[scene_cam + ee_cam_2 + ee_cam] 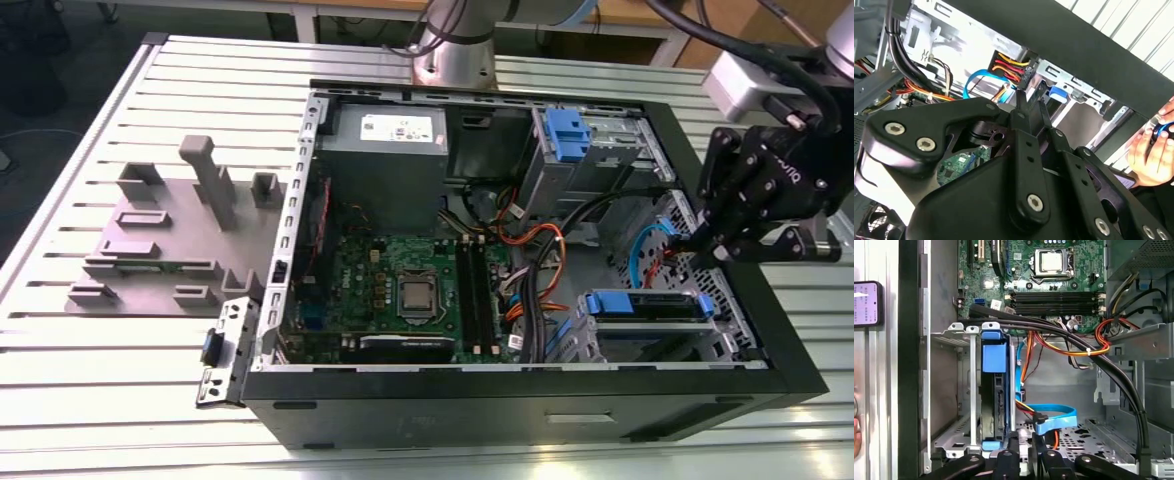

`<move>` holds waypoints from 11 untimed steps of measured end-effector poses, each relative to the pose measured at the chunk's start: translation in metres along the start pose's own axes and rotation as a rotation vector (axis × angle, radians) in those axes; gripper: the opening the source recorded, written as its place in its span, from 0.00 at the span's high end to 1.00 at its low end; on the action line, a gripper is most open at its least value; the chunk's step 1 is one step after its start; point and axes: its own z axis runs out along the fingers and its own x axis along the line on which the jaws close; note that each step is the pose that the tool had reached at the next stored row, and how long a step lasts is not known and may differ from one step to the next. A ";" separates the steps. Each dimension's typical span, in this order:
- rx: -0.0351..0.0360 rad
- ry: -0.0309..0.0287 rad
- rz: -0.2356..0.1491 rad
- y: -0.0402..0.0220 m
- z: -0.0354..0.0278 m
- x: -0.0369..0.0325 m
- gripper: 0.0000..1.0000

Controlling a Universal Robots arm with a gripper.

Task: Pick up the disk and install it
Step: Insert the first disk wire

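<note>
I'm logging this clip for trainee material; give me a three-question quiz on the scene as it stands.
1. True or false: the disk sits in the drive cage.
2. In the exterior view, the end effector hangs at which side of the computer case: A) left B) right C) middle?
3. What colour is the flat cable beside the disk?
Key: 1 true; 2 B; 3 blue.
</note>
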 end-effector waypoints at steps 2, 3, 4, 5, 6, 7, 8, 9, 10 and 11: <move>-0.0022 0.0002 0.000 -0.0005 -0.0005 -0.0008 0.75; -0.0026 0.0004 0.000 -0.0004 -0.0013 -0.0009 0.75; -0.0028 0.0002 0.000 -0.0004 -0.0020 -0.0011 0.75; -0.0031 0.0002 0.000 -0.0004 -0.0027 -0.0013 0.75; -0.0033 0.0001 0.000 -0.0004 -0.0030 -0.0016 0.75; -0.0036 -0.0001 0.000 -0.0007 -0.0030 -0.0021 0.75; -0.0043 0.0001 0.000 -0.0015 -0.0031 -0.0028 0.75; -0.0054 0.0002 0.000 -0.0024 -0.0031 -0.0034 0.75; -0.0065 0.0004 0.000 -0.0035 -0.0032 -0.0038 0.75; -0.0084 0.0004 -0.001 -0.0048 -0.0033 -0.0043 0.75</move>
